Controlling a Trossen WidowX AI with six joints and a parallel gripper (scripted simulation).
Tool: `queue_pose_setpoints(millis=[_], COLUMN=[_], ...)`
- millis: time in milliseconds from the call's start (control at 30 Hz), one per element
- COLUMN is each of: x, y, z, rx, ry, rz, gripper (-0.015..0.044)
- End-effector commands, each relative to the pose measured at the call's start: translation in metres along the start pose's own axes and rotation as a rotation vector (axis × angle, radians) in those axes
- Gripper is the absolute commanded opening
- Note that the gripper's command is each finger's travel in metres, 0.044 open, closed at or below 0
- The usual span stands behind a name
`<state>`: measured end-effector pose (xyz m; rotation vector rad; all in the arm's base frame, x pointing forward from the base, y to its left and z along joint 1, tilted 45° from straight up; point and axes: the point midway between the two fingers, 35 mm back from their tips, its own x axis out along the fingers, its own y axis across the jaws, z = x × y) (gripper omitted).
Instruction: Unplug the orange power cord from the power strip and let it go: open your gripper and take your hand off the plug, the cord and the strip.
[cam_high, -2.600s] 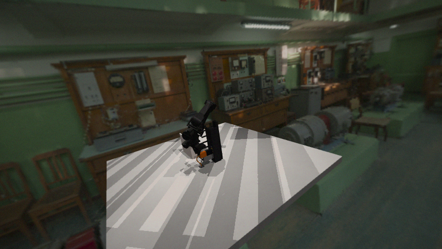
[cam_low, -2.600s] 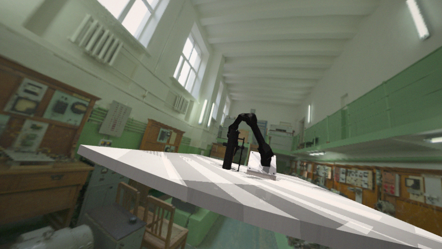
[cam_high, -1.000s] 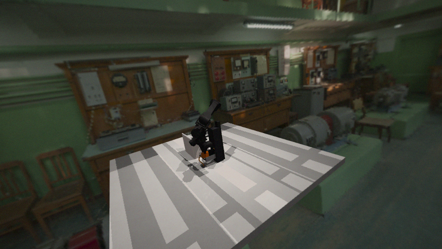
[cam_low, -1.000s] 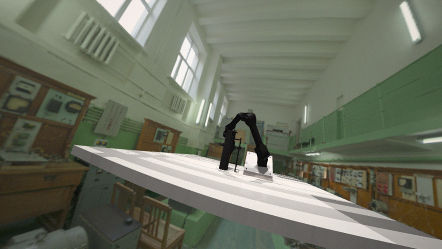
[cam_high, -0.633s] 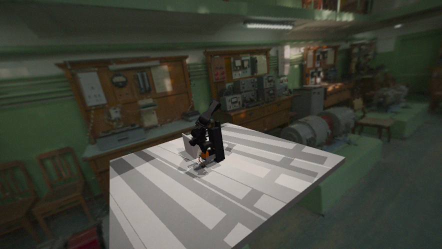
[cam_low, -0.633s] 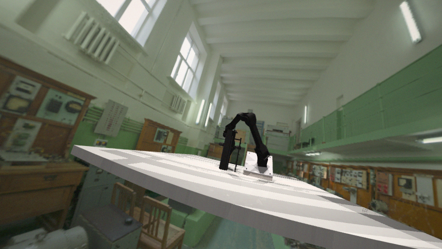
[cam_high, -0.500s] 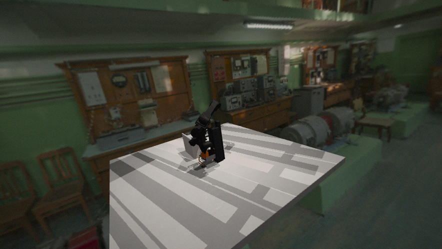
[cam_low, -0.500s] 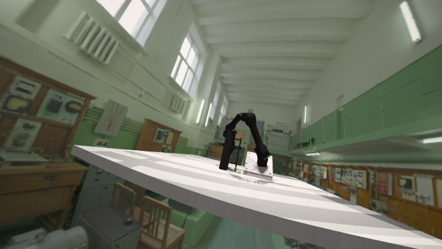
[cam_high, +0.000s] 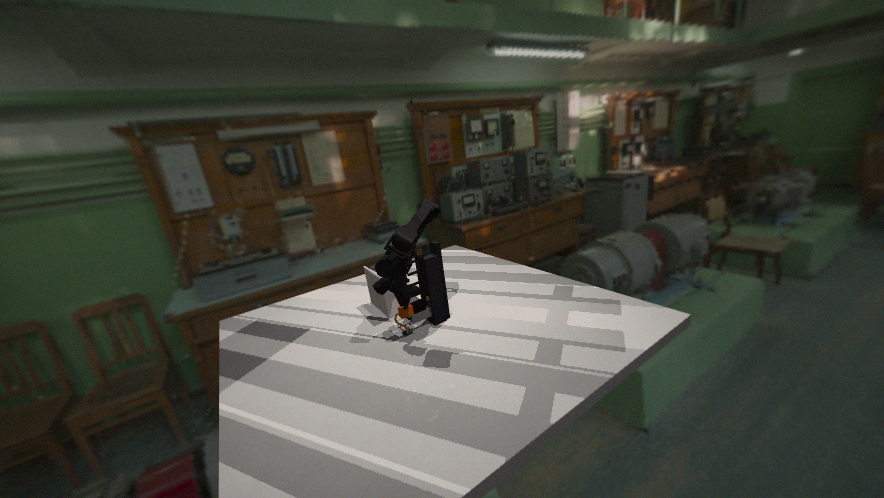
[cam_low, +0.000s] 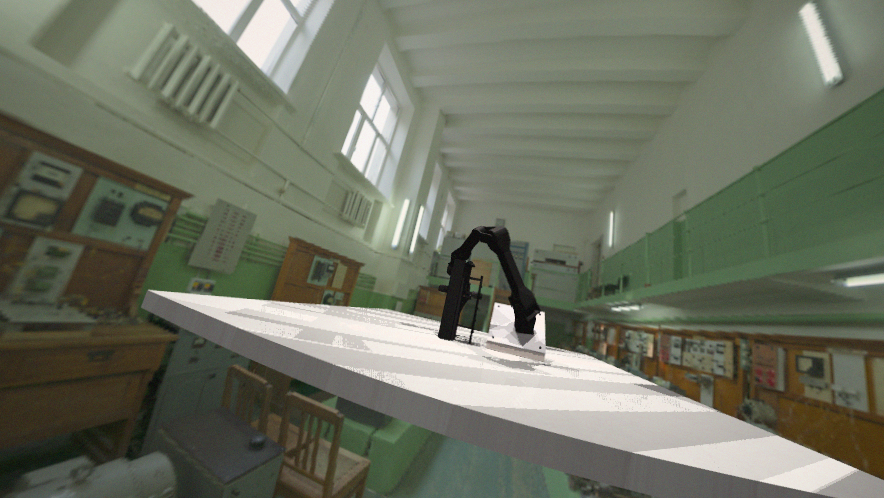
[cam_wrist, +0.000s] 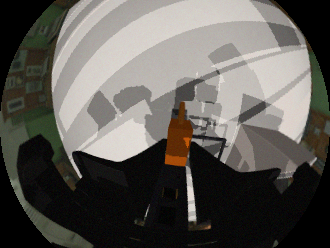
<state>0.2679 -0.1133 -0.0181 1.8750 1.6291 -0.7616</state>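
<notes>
Worktop: a flat square slab (cam_high: 346, 395) patterned in grey and white stripes and blocks, seen from above in the top view and from low down at one corner in the exterior view.

Containers: none shows on the worktop, so nothing is held in one.

Arm: a black jointed arm (cam_low: 494, 247) stands on a pale base plate (cam_low: 516, 340) near the far edge of the worktop. It arches up and bends down again toward the surface.

Fingers: the black fingers point down at the worktop and are pinching the orange plug. In the wrist view they fill the lower half as dark shapes on either side of the plug.

Plug: the orange plug (cam_wrist: 178, 144) sits upright between the fingers, its narrow orange tip pointing away from the wrist toward the worktop. In the top view it is a small orange spot (cam_high: 404, 311) low down at the arm's end, near the far edge of the worktop.

Cord: a short thin stretch of orange cord (cam_high: 403, 326) curls down from the plug to the worktop.

Power strip: a tall black bar (cam_high: 436, 284) stands upright on the worktop just beside the plug and the arm's end. Whether the plug touches it cannot be told.

Nearby: a thin black rod (cam_low: 475, 309) stands between the tall bar and the base plate in the exterior view.

Surroundings: an old workshop hall with green walls, wooden instrument panels, chairs and tall windows.
</notes>
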Motion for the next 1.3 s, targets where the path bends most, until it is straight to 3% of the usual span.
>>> queue_pose_setpoints(millis=[0, 233, 400, 533, 1267], x=[0.0, 0.0, -0.007, -0.013, -0.013], y=[0.0, 0.0, 0.002, 0.0, 0.0], z=[-0.001, -0.001, 0.028, 0.059, 0.059], rx=[-0.001, -0.001, -0.001, -0.002, -0.002], ry=[-0.002, -0.002, -0.006, -0.007, -0.007], rz=[-0.002, -0.002, -0.002, -0.002, -0.002], gripper=[0.0131, 0.0315, 0.044, 0.044, 0.044])
